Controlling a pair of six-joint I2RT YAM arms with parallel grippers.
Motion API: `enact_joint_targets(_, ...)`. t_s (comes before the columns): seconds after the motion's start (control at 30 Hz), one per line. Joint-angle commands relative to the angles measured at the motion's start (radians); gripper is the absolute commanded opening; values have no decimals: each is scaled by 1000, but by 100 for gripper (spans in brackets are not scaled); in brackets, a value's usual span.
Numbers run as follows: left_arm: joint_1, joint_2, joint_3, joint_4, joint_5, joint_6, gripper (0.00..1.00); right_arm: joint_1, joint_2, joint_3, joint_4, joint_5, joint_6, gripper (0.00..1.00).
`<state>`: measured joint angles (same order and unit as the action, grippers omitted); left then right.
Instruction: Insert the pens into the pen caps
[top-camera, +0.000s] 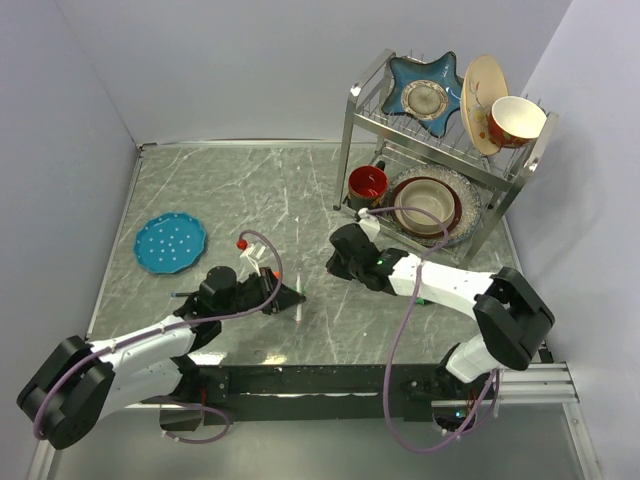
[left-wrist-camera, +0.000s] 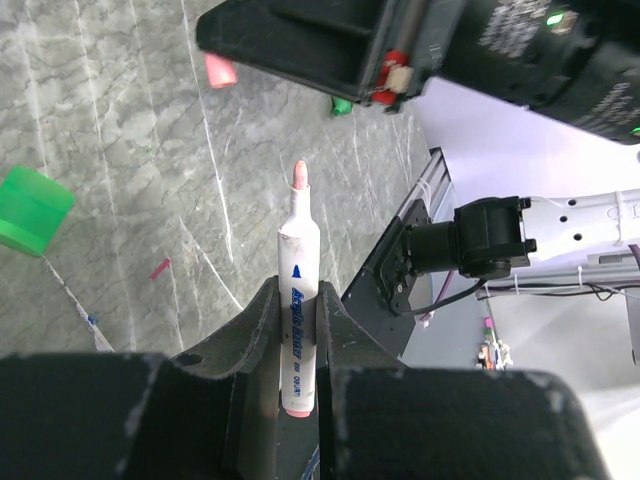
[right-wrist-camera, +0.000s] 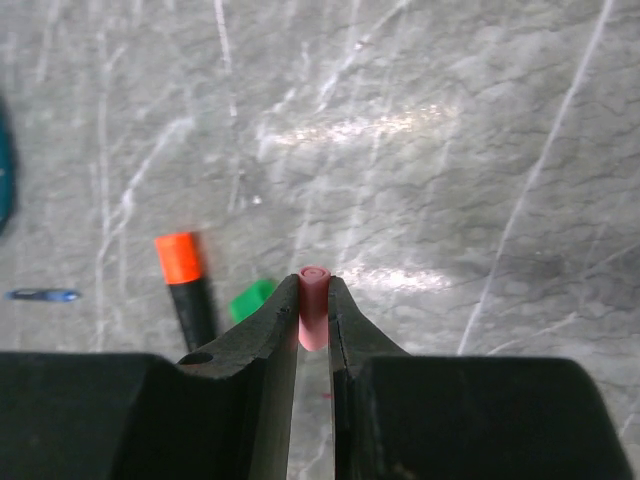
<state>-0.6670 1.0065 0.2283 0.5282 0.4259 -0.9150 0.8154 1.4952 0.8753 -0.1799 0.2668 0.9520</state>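
Note:
My left gripper (left-wrist-camera: 298, 292) is shut on a thin white pen (left-wrist-camera: 298, 260) whose bare pink tip points away from the wrist. In the top view this gripper (top-camera: 288, 296) holds the pen (top-camera: 300, 303) low over the table's near middle. My right gripper (right-wrist-camera: 314, 287) is shut on a reddish-pink cap (right-wrist-camera: 314, 305), open end outward. It (top-camera: 336, 262) sits just right of the pen, and the cap also shows in the left wrist view (left-wrist-camera: 218, 70). A black marker with an orange end (right-wrist-camera: 186, 285), a green cap (right-wrist-camera: 252, 298) and a thin blue pen (right-wrist-camera: 40, 295) lie on the table.
A teal plate (top-camera: 170, 242) lies at the left. A metal dish rack (top-camera: 440, 150) with bowls, plates and a red mug (top-camera: 367, 185) stands at the back right. A green cap (left-wrist-camera: 30, 210) lies close to my left gripper. A small orange-red piece (top-camera: 243, 243) lies behind the left wrist.

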Motion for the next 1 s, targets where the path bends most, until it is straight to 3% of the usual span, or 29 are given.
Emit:
enact_joint_targets(0.0,-9,35,-3,110,31,1,1,7,-65,8,34,-24,17,13)
enact_joint_targets(0.67,-40,179,39,223,96,-1,1,33,-182,-30,143,-135,65,13)
enact_joint_targets(0.97,-43,181,59,196,93,11,1,62,-200,-41,149,-143,70,12)
